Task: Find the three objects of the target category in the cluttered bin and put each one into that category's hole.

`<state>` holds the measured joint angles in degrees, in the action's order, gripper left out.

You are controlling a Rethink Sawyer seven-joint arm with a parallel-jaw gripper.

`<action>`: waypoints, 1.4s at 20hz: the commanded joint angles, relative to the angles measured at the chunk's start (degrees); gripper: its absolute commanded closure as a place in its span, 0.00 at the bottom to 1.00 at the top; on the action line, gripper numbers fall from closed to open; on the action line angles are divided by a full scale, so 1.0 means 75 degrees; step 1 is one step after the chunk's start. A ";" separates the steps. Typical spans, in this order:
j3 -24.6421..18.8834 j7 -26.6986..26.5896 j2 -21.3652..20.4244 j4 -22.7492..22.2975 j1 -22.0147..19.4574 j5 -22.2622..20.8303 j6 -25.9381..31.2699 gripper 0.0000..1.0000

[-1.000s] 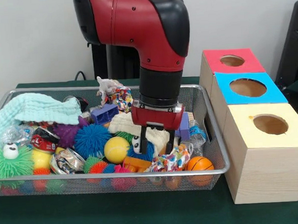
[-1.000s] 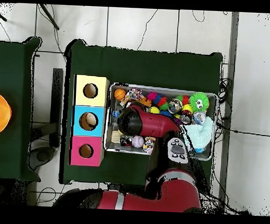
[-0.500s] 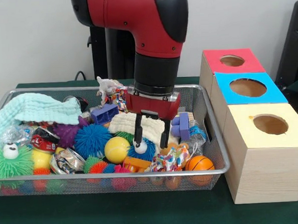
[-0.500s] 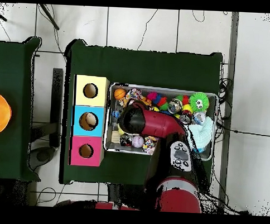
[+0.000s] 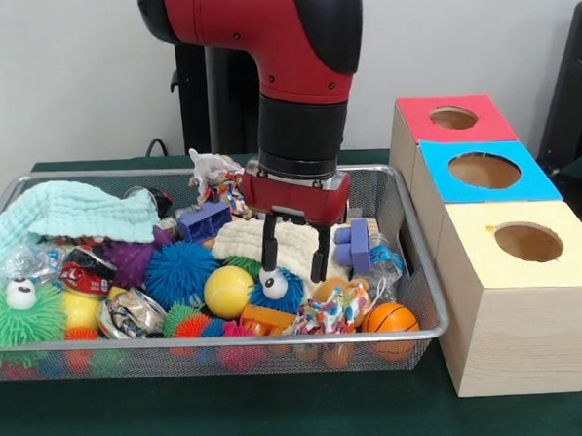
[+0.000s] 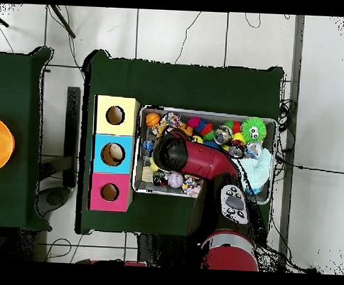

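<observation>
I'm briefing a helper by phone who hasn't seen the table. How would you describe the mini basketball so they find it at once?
Start at the bin, the wire basket beside three wooden boxes. Go to its front corner nearest the yellow-topped box. The basketball sits there against the mesh: smooth, orange with black seams, unlike the plain yellow ball and the spiky rubber toys further along.
</observation>
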<state>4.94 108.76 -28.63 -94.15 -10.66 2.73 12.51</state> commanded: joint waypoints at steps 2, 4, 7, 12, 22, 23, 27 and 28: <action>0.0263 0.2073 0.0486 -0.0171 0.0552 0.0852 0.0487 0.00; 0.0326 0.2117 0.0522 -0.0216 0.0650 0.1000 0.0431 0.00; 0.0660 0.2185 0.0649 -0.0129 0.0952 0.1178 0.0563 0.00; 0.0817 0.2191 0.0732 -0.0103 0.1202 0.1477 0.0511 0.00; 0.0956 0.1887 0.0999 -0.0065 0.1356 0.1762 0.0192 0.00; 0.0749 0.1732 0.0944 -0.0161 0.1194 0.1656 -0.0081 0.00; 0.0435 0.1505 0.0983 -0.0217 0.0941 0.1403 -0.0673 0.00; 0.0407 0.1484 0.1017 -0.0208 0.0912 0.1358 -0.0796 0.00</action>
<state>12.44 109.74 -23.73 -94.28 -1.10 12.73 11.71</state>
